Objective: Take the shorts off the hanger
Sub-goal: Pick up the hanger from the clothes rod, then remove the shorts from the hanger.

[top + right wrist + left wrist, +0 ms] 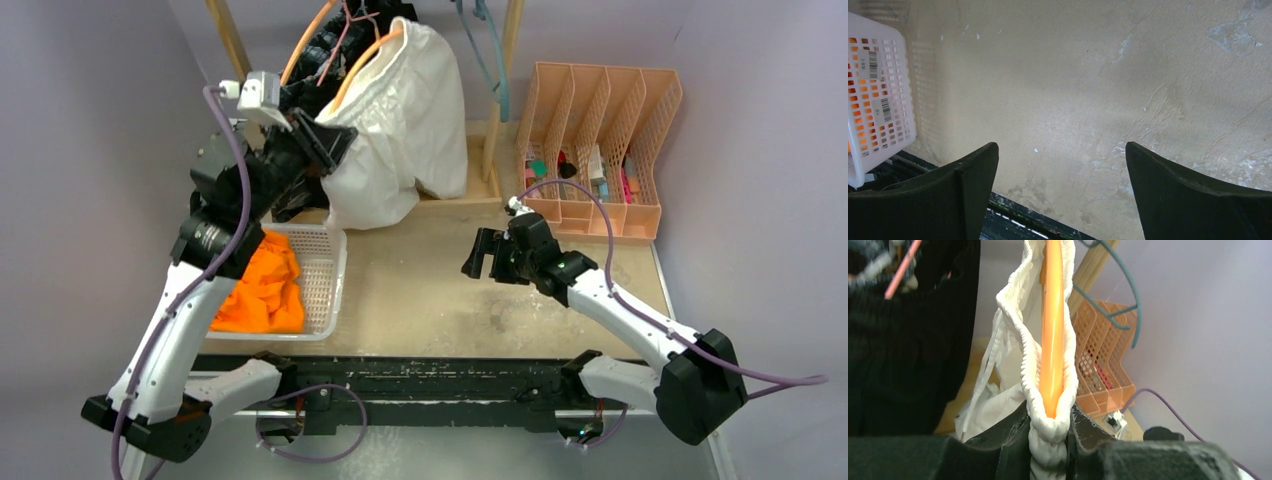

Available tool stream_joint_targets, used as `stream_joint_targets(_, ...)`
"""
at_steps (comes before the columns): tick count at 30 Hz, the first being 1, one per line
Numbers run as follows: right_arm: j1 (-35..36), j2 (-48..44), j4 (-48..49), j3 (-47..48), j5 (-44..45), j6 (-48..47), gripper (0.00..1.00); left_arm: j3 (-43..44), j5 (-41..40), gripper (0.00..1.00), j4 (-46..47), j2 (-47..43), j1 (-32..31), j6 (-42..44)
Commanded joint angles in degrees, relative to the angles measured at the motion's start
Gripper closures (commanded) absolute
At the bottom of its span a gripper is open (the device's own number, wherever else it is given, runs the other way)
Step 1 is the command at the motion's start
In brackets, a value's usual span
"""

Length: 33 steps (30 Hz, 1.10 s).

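White shorts (pixel 400 130) hang on an orange hanger (pixel 362 62) from the rack at the back. My left gripper (pixel 335 138) is shut on their gathered elastic waistband, at the hanger's end. The left wrist view shows the white shorts' waistband (pixel 1020 340) wrapped round the orange hanger (pixel 1053 340) and pinched in my left gripper (pixel 1048 440). Black shorts (pixel 908 340) hang just to the left, and dark shorts (pixel 325 50) show behind the white pair. Orange shorts (pixel 265 290) lie in the white basket (pixel 328 265). My right gripper (pixel 480 255) hovers open over the bare table, with the same open right gripper (pixel 1060 160) holding nothing.
A peach file rack (pixel 600 140) with small items stands at the back right. Wooden rack posts (pixel 505 90) rise at the back, and a teal hanger (pixel 492 60) hangs from the rack. The white basket's corner (pixel 878 90) lies left of my right gripper.
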Motion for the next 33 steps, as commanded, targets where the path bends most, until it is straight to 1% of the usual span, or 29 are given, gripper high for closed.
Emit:
stream_joint_targets(1, 0.2, 0.2, 0.0, 1.9, 1.8, -0.3, 0.03, -6.9, 1.9, 1.0, 7.4, -6.6, 0.1, -6.5)
stream_joint_targets(4, 0.2, -1.8, -1.1, 3.2, 4.0, 0.6, 0.04, -8.2, 4.4, 1.0, 2.4, -9.6, 0.1, -6.7)
stream_joint_targets(8, 0.2, -8.5, -1.2, 4.7, 6.9, 1.0, 0.03, -11.9, 6.1, 1.0, -1.3, -15.1, 0.1, -8.6)
stream_joint_targets(9, 0.2, -10.7, 0.7, 4.7, 5.8, -0.8, 0.05, -13.6, 7.2, 1.0, -1.2, -16.5, 0.1, -9.4)
stream_joint_targets(11, 0.2, -17.1, 6.8, 3.8, 1.0, -5.6, 0.08, -17.0, 11.3, 1.0, -1.1, -18.9, 0.1, -10.2)
stream_joint_targets(13, 0.2, -21.4, 9.6, 3.7, -0.2, -5.9, 0.08, -20.4, 14.1, 1.0, -2.1, -20.4, 0.1, -10.8)
stream_joint_targets(15, 0.2, -24.4, 10.7, 4.3, 1.4, -5.3, 0.05, -24.8, 16.3, 1.0, -1.0, -21.9, 0.1, -12.1)
stream_joint_targets(17, 0.2, -26.3, 10.8, 4.8, 1.0, -4.1, 0.04, -29.0, 18.8, 1.0, 1.2, -23.2, 0.1, -13.3)
stream_joint_targets(21, 0.2, -26.4, 14.1, 6.4, -3.1, -4.8, 0.05, -35.8, 24.2, 1.0, 5.6, -24.8, 0.1, -16.0)
stream_joint_targets(23, 0.2, -25.4, 14.4, 7.3, -5.2, -4.8, 0.05, -38.6, 27.4, 1.0, 7.9, -24.7, 0.1, -17.2)
stream_joint_targets(25, 0.2, -23.9, 13.9, 7.9, -5.6, -4.6, 0.06, -40.8, 30.7, 1.0, 9.0, -24.1, 0.1, -17.4)
stream_joint_targets(29, 0.2, -20.3, 13.5, 8.3, -6.5, -3.7, 0.11, -42.7, 33.4, 1.0, 7.9, -21.8, 0.1, -15.3)
stream_joint_targets(33, 0.2, -15.4, 8.5, 8.9, -3.6, 2.6, 0.14, -42.1, 35.1, 1.0, 6.1, -19.7, -0.1, -13.3)
